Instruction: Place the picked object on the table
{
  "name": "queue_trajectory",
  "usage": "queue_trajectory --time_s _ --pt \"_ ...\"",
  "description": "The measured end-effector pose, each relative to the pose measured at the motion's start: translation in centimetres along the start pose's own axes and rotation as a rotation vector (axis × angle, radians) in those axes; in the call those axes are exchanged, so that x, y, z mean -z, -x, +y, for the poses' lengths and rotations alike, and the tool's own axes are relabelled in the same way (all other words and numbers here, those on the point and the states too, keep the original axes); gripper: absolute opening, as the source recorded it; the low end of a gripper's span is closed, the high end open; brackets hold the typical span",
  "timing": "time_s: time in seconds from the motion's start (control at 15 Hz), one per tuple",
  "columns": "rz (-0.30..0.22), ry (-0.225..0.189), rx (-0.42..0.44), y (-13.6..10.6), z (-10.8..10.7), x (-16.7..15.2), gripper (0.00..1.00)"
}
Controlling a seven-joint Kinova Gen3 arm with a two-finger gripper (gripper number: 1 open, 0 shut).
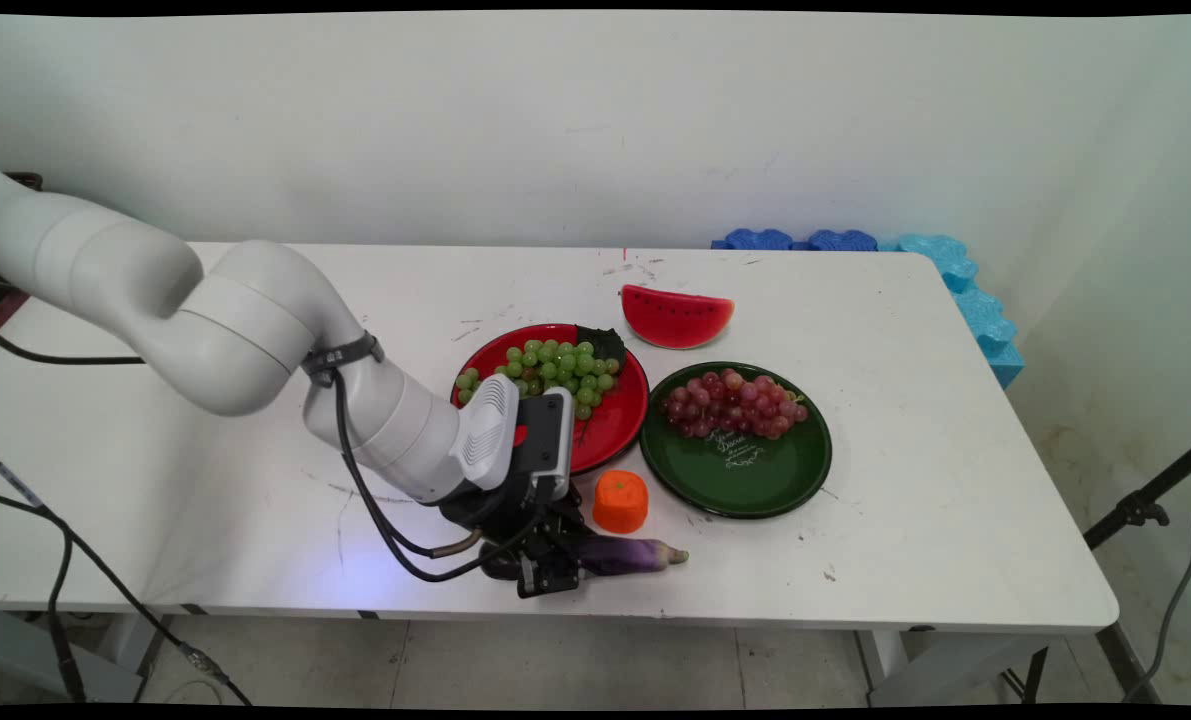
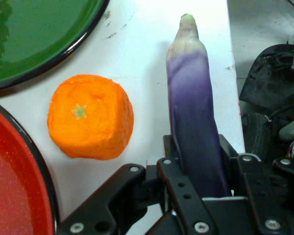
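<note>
Purple eggplant (image 2: 193, 127) lies at the table's (image 1: 905, 520) near edge, clamped between the gripper's (image 2: 198, 171) fingers, just right of the orange (image 2: 90, 116).

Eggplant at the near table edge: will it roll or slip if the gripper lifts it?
The eggplant is long, round and smooth-skinned, so it may slip or swivel between the fingers of the gripper. Held near its thick end, its tip probably droops. It looks stiff; pushed sideways it would likely roll, and the table edge is close.
</note>
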Motion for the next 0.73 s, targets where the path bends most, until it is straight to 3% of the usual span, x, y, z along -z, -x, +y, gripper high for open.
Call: queue_trajectory --time_s 0.33,0.4,0.73 --pt "0.001 -0.002 -0.009 0.08 -0.29 -0.88 0.0" --pt "0.002 -0.002 -0.012 0.08 -0.36 -0.98 1.0" --pt "0.03 0.005 -0.037 -0.58 -0.85 -0.88 1.0"
